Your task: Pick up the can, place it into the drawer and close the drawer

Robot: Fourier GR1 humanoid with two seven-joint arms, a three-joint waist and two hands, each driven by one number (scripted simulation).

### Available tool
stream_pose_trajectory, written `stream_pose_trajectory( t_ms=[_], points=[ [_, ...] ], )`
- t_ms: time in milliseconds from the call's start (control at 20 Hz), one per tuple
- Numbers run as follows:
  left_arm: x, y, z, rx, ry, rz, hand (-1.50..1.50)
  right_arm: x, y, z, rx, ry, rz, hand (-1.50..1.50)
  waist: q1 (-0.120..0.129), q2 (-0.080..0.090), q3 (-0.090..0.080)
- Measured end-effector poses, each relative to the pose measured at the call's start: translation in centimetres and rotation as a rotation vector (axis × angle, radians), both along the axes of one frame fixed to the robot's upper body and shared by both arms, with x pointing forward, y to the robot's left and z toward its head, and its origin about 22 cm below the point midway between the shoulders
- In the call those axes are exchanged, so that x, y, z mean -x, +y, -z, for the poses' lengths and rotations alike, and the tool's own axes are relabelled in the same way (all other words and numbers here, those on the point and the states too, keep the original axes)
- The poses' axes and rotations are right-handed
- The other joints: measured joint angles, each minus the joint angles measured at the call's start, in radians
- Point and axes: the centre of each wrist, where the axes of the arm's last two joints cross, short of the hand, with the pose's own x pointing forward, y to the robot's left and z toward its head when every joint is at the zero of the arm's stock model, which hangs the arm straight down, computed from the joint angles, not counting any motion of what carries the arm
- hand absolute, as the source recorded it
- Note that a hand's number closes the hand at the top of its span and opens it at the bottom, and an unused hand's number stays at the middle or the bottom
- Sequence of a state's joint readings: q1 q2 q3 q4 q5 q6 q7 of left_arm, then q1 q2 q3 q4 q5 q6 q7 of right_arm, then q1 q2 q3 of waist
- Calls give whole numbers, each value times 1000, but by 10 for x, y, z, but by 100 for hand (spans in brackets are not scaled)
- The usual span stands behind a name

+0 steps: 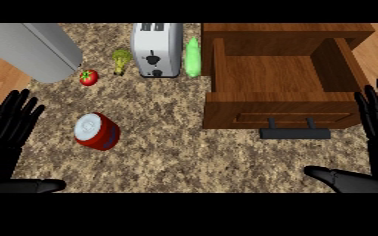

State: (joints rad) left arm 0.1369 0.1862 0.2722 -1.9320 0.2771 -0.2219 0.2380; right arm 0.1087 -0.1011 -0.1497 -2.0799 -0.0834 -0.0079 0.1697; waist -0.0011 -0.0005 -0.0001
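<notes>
Both hands sit closest to the viewer, at the lower corners of the head view. At the lower left edge the left hand rests open, its fingers straight and spread, pointing up the counter, with its thumb lying flat along the bottom edge. At the right edge the right hand shows the same open pose: straight fingers along the edge, thumb stretched out low and pointing inward. Neither hand holds anything.

Just to the right of the left hand's fingers, and apart from them, stands the red can on the speckled counter. It stands upright (its silver lid faces up), and nothing touches it.

Well to the right of the can, close beside the right hand's fingers, stands the wooden drawer, pulled open with its inside bare and its dark handle jutting out from the front panel, toward the right thumb.

Farther up the counter from the left hand, beyond the can, a small tomato lies near a grey rounded appliance at the upper left corner. Right of the tomato is a piece of broccoli, then a silver toaster, and a pale green vegetable lies between the toaster and the drawer's left wall.
</notes>
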Motion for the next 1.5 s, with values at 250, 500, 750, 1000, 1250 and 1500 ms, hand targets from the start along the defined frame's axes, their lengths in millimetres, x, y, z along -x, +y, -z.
stream_pose_trajectory(
  t_ms=[250, 500, 750, 1000, 1250, 1500],
  points=[
    [-6, -10, 31, -17, 33, -11, -150, 3, -2, 2, 9, -7, 2, -150, -1, 0, 0],
    [-4, -11, 65, -37, 54, -24, -150, 11, -6, -3, 14, -12, 4, -150, -1, 0, 0],
    [-3, -14, 97, -46, 78, -57, -150, 17, -6, -3, 18, -16, 9, -150, -1, 0, 0],
    [-5, -1, 119, -40, 94, -89, -150, 23, -10, -10, 21, -14, 16, -150, -2, 0, 0],
    [-16, 3, 146, -44, 115, -106, -150, 21, -14, -17, 24, -16, 11, -150, -3, 1, 0],
    [-24, 8, 170, -39, 129, -113, -150, 29, -14, -15, 23, -10, 16, -150, -4, 1, 0]
  ],
)
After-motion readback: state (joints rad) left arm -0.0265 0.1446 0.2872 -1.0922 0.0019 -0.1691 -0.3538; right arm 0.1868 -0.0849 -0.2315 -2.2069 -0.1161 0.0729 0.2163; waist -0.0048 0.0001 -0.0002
